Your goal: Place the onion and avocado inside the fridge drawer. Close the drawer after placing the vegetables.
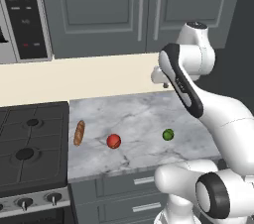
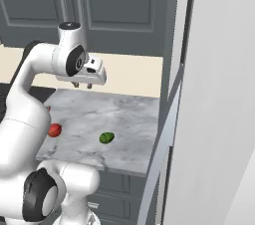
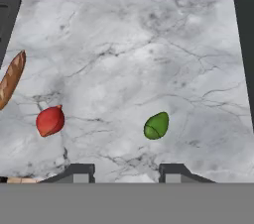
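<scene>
- Claw held high over the marble counter, fingers wide apart, empty.
- Avocado just ahead, slightly right of centre; onion further left, near the bread loaf.
- Both probably light, firm, rounded, apt to roll; best pinched across the widest middle, straight from above.

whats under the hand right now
Bare marble counter. The hand hangs open above its back part. The avocado and onion lie nearer the front edge, with a bread loaf near the stove side. Nothing is covered.
</scene>
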Robot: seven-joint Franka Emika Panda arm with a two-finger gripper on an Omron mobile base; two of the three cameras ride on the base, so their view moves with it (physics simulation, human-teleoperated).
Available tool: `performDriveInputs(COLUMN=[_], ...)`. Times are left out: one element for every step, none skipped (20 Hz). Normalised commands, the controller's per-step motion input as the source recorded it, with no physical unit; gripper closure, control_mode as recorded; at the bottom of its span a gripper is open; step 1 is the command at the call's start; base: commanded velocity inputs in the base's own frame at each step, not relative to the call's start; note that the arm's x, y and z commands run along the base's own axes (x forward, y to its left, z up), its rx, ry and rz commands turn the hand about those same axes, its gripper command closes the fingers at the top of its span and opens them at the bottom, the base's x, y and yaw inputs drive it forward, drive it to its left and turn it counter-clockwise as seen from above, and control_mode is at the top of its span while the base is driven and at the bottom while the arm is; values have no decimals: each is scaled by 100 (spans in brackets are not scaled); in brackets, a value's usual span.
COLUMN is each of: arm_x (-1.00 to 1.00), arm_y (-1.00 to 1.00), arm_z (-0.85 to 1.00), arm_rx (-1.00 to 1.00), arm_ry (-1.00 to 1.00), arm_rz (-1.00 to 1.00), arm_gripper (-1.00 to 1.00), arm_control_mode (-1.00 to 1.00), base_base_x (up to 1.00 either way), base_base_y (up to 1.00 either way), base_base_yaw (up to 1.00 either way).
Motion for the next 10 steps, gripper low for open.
performDriveInputs(arm_x=[0,-2,-21,-33,-44,-44,-21,-13,-16,0], arm_y=[0,0,0,0,-4,-39,-40,-34,-43,-34], arm_z=[-18,-21,-47,-58,-57,-76,-86,-86,-89,-92], arm_rx=[-5,-1,-4,-1,0,1,0,1,4,1], arm_ry=[0,0,0,0,0,5,12,17,18,32], arm_rz=[0,0,0,-6,-18,-34,-43,-49,-51,-48], arm_gripper=[-100,-100,-100,-100,-100,-100,-100,-100,-100,-100], arm_control_mode=[-100,-100,-100,-100,-100,-100,-100,-100,-100,-100], base_base_x=[0,0,0,0,0,0,0,0,0,0], base_base_y=[0,0,0,0,0,0,0,0,0,0], base_base_yaw=[0,0,0,0,0,0,0,0,0,0])
